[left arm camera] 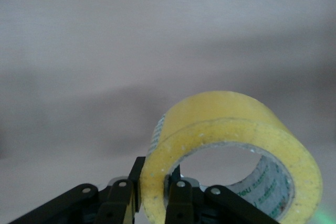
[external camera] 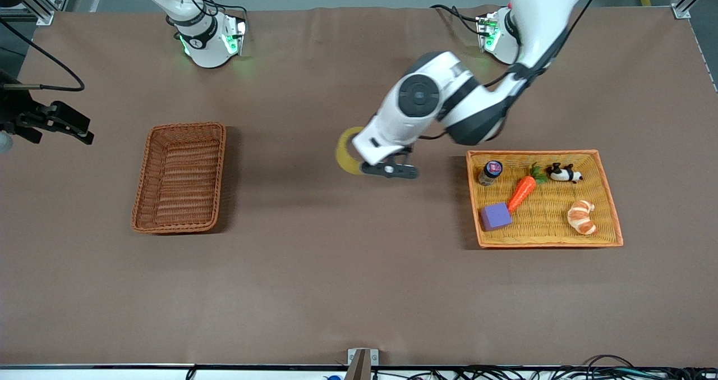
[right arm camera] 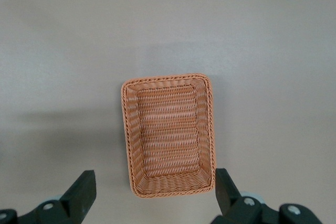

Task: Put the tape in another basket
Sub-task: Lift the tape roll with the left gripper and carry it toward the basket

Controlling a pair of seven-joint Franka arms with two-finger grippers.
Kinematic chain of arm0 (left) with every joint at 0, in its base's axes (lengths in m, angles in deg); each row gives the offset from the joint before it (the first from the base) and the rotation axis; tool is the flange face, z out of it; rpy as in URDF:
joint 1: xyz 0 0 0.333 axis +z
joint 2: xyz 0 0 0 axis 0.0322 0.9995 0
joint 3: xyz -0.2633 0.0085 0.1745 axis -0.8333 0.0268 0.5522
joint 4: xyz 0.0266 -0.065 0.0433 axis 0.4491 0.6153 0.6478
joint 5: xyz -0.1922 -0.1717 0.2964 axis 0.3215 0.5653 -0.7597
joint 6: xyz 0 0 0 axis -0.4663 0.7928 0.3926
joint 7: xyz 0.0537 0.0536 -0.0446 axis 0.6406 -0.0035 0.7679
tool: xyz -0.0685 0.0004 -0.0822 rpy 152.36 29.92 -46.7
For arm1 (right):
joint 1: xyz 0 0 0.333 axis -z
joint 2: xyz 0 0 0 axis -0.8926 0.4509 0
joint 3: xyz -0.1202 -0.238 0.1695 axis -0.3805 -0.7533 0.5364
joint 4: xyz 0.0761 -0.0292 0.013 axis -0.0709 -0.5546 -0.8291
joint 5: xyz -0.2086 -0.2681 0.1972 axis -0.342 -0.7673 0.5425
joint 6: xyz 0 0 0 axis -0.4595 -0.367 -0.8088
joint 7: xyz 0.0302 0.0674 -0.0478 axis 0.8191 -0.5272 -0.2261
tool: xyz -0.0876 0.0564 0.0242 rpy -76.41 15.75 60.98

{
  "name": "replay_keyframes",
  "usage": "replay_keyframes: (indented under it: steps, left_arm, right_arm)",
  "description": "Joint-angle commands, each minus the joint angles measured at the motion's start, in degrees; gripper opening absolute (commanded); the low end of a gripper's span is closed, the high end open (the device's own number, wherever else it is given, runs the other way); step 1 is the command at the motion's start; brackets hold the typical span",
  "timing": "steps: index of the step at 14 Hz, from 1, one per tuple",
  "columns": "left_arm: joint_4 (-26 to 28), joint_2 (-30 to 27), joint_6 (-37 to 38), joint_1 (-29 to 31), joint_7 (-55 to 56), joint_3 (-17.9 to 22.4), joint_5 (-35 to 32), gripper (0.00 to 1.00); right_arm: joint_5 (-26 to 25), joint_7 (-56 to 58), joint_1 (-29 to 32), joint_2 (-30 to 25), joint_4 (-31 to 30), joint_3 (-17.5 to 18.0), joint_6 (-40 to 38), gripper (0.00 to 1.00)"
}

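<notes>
The tape [external camera: 346, 150] is a yellowish roll held on edge by my left gripper [external camera: 359, 161], over the bare table between the basket and the tray. In the left wrist view the gripper [left arm camera: 156, 176] is shut on the tape's [left arm camera: 231, 129] wall, with one finger inside the ring and one outside. The reddish-brown wicker basket [external camera: 185, 126] sits empty toward the right arm's end of the table. My right gripper [external camera: 67, 124] is open and empty, up in the air past that end of the basket. In the right wrist view this gripper [right arm camera: 154, 179] looks down on the basket [right arm camera: 168, 78].
A flat yellow tray with an orange rim [external camera: 608, 200] lies toward the left arm's end. It holds a small jar [external camera: 491, 172], a carrot [external camera: 521, 192], a panda toy [external camera: 564, 173], a croissant [external camera: 581, 217] and a purple block [external camera: 495, 216].
</notes>
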Motion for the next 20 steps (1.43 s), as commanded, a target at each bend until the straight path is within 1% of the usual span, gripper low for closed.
replay_keyframes:
  steps: [1, 2, 3, 5, 7, 8, 11, 12, 14, 15, 16, 17, 18, 19, 20]
  left_arm:
    - [-12.21, 10.14, -0.88, -5.96, 0.54, 0.54, -3.97, 0.00]
    - [-13.46, 11.72, -3.51, -7.54, 0.54, 0.89, -4.15, 0.00]
    - [-13.55, 12.78, -6.40, -8.34, 0.54, 1.68, -4.16, 0.00]
    - [-13.90, 14.98, -12.30, -11.58, 0.27, 5.97, -4.16, 0.01]
    - [-16.79, 18.58, -13.99, -17.02, 0.27, 11.76, -4.16, 0.04]
    - [-16.98, 18.59, -14.17, -18.88, 0.19, 14.23, -4.07, 0.07]
    - [-16.11, 19.65, -19.95, -19.24, -0.87, 14.78, -3.98, 0.12]
    - [-16.02, 19.48, -20.05, -19.16, -0.96, 14.78, -3.89, 0.16]
    - [-15.84, 19.30, -20.49, -18.54, -0.52, 14.69, -3.02, 0.55]
    - [-15.32, 18.95, -20.50, -18.28, -0.17, 14.69, -0.49, 0.62]
    - [-15.23, 18.51, -20.41, -18.10, -0.25, 14.69, 3.10, 0.74]
    - [-15.14, 17.72, -19.80, -17.84, -0.34, 14.69, 5.75, 0.81]
    - [-15.05, 16.58, -18.75, -17.75, -0.25, 14.69, 6.73, 0.86]
    - [-14.79, 15.36, -16.48, -17.32, 0.18, 14.78, 6.92, 0.94]
    - [-14.61, 13.52, -12.45, -16.70, 0.27, 14.87, 6.92, 0.99]
  right_arm:
    - [0.29, 0.60, 0.85, -1.10, -1.00, 0.54, 0.01, 1.00]
    - [0.29, 0.60, 0.85, -1.10, -1.00, 0.54, 0.01, 1.00]
    - [0.29, 0.60, 0.85, -1.10, -1.00, 0.54, 0.01, 1.00]
    - [0.29, 0.60, 0.85, -1.10, -1.00, 0.54, 0.01, 1.00]
    - [0.29, 0.60, 0.94, -1.01, -1.00, 0.54, 0.10, 1.00]
    - [0.29, 0.60, 1.03, -1.01, -1.00, 0.54, 0.10, 1.00]
    - [0.38, 0.60, 0.85, -0.92, -1.00, 0.54, 0.10, 1.00]
    - [0.38, 0.60, 0.85, -0.92, -1.00, 0.54, 0.10, 1.00]
    - [0.30, 0.60, 0.68, -0.92, -1.00, 0.54, 0.01, 1.00]
    - [0.29, 0.60, 0.68, -1.01, -1.00, 0.54, 0.01, 1.00]
    - [0.38, 0.60, 0.68, -1.01, -1.00, 0.54, 0.01, 1.00]
    - [0.38, 0.60, 0.68, -0.93, -1.00, 0.54, 0.01, 1.00]
    - [0.30, 0.43, 0.59, -1.01, -1.00, 0.54, 0.01, 1.00]
    - [0.29, 0.16, 0.59, -1.01, -0.74, 0.54, 0.10, 1.00]
    - [0.29, 0.42, 0.50, -1.01, -0.56, 0.62, 0.19, 1.00]
